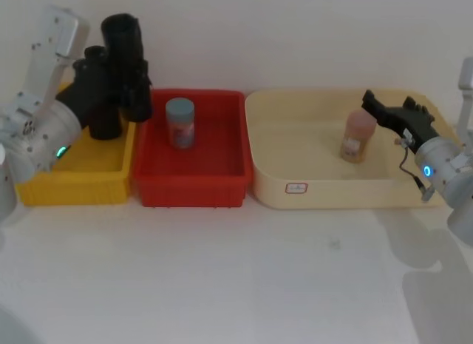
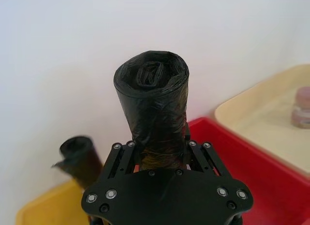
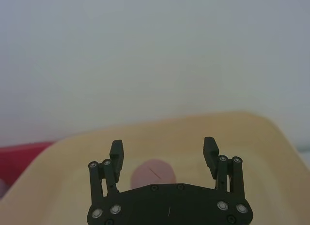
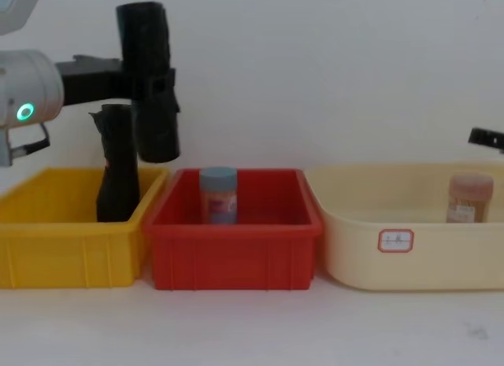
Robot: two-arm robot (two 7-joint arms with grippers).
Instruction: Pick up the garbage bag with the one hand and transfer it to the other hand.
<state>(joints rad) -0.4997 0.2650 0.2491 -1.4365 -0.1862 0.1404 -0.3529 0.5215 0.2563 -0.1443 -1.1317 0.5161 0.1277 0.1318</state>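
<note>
Garbage bag (image 4: 142, 35), clamped in one hand (image 2: 160, 150), beside slimmer roll (image 4: 118, 169) in yellow bin (image 4: 63, 240); other hand (image 3: 163, 150) wide.

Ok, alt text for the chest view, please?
The left gripper holds the garbage bag in the air, nearly upright, above the yellow bin and red bin. A slimmer black roll stands in the yellow bin; the right gripper pokes in over the cream tray.

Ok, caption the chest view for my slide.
The left claw holds the garbage bag in the air, above where the yellow bin meets the red bin.
</note>
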